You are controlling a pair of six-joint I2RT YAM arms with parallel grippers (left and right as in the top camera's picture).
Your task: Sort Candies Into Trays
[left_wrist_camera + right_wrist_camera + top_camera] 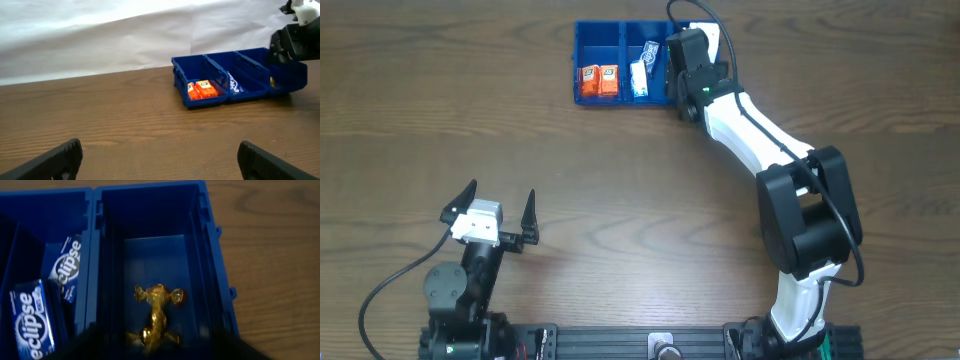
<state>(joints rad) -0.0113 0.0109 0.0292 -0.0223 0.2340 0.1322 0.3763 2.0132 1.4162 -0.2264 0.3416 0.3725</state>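
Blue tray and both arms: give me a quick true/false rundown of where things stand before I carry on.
1. The two orange boxes lie in an end compartment of the blue tray. True.
2. The gold-wrapped candies share a compartment with the mint packs. False: a wall separates them; the candies have the other end compartment.
3. The left arm has its jaws open, holding nothing. True.
4. The left arm reaches over the tray. False: the right arm does; the left is near its base.
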